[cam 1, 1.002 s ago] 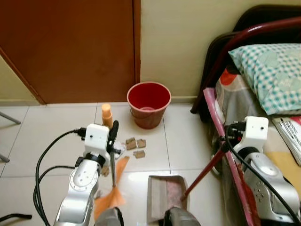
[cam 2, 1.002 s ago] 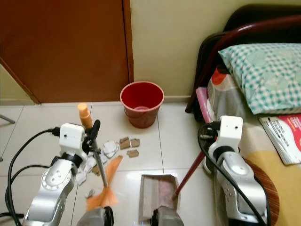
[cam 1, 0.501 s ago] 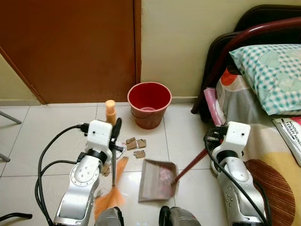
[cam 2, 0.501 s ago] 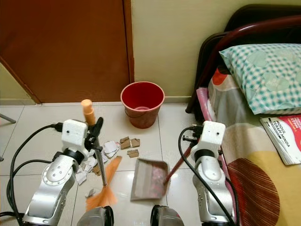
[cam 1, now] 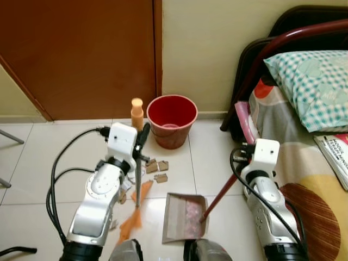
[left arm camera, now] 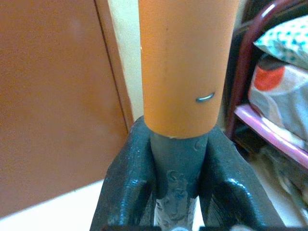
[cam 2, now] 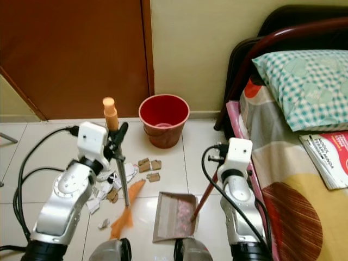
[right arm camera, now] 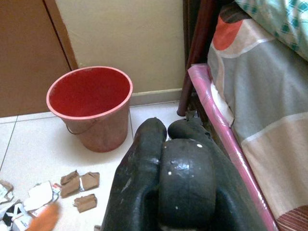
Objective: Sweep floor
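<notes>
Since half a second ago the broom (cam 1: 136, 179) has been carried forward, so that its orange handle tip now stands beside the bucket rim, and the dustpan (cam 1: 184, 224) has been drawn back nearer the robot's feet. The left gripper (cam 1: 142, 142) is closed around the broom's grey shaft just below the orange cap, as is plainly seen in the left wrist view, where both fingers (left arm camera: 122, 185) are pressed against the shaft. The orange bristles are rested on the tiled floor (cam 1: 49, 157) beside the litter. The right gripper (cam 2: 217, 166) is wrapped tight on the dustpan's dark red handle (cam 1: 217, 197), which slants down to the pan lying flat on the tiles. One red bucket (cam 1: 172, 119) is set against the wall, close by the brown door (cam 1: 81, 54). Three brown cardboard scraps (right arm camera: 79, 182) are counted in front of the bucket, and a cluster of white paper bits (cam 2: 109, 187) lies near the bristles; their number cannot be told, being partly hidden by the arm. One bed (cam 1: 304, 136) with one checked pillow (cam 1: 310, 81) is seen on the right.
</notes>
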Controlling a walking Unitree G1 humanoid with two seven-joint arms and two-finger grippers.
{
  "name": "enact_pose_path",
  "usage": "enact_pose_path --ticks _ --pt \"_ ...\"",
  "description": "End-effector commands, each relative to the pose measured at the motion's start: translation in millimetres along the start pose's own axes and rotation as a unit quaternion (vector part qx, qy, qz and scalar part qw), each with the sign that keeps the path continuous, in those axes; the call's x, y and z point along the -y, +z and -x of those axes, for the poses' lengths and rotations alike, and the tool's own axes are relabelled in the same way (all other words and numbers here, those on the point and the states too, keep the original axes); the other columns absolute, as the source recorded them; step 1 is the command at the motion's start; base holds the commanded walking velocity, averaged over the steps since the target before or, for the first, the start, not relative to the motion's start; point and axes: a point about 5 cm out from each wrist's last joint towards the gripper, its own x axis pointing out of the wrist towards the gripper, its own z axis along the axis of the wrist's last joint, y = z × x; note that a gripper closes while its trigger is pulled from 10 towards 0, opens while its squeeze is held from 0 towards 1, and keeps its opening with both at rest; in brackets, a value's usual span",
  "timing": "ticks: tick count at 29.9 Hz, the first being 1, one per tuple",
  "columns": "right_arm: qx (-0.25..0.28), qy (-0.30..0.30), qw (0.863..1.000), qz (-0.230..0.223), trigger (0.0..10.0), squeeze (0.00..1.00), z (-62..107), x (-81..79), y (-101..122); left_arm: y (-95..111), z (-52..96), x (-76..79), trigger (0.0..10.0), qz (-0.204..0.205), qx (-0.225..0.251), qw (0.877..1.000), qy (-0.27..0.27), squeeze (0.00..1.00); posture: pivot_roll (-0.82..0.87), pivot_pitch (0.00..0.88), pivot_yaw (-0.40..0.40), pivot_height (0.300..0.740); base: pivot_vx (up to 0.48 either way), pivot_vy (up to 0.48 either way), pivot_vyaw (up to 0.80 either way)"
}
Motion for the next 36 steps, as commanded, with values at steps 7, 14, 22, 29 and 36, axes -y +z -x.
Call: enact_pose_path --ticks 7,14,22,29,36 --pt "0.002 -0.005 1.000 0.001 10.0 0.00 -2.2 4.4 -1.6 43.1 -6.2 -11.4 10.0 -0.021 0.095 0.995 0.020 0.00 0.00 0.112 -0.036 0.740 0.000 0.000 0.00" --pt "0.003 -0.002 1.000 0.004 10.0 0.00 -3.8 2.5 -2.8 47.3 -7.5 -10.6 10.0 -0.019 0.102 0.994 0.020 0.00 0.01 0.113 -0.034 0.740 0.000 0.000 0.00" --pt "0.000 0.000 1.000 0.005 10.0 0.00 -4.9 2.7 -3.5 65.6 -8.2 -26.1 10.0 -0.036 0.130 0.989 0.060 0.00 0.02 0.115 -0.039 0.740 0.000 0.000 0.00" --pt "0.000 0.002 1.000 0.005 10.0 0.00 -5.4 3.0 -4.2 78.4 -0.3 -63.0 10.0 -0.078 0.145 0.975 0.152 0.00 0.02 0.118 -0.042 0.740 0.000 0.000 0.00" --pt "-0.006 0.007 1.000 0.001 10.0 0.00 -6.7 2.9 -5.7 55.4 27.6 -102.5 10.0 -0.100 0.080 0.962 0.239 0.00 0.04 0.132 -0.047 0.740 0.000 0.000 0.00"
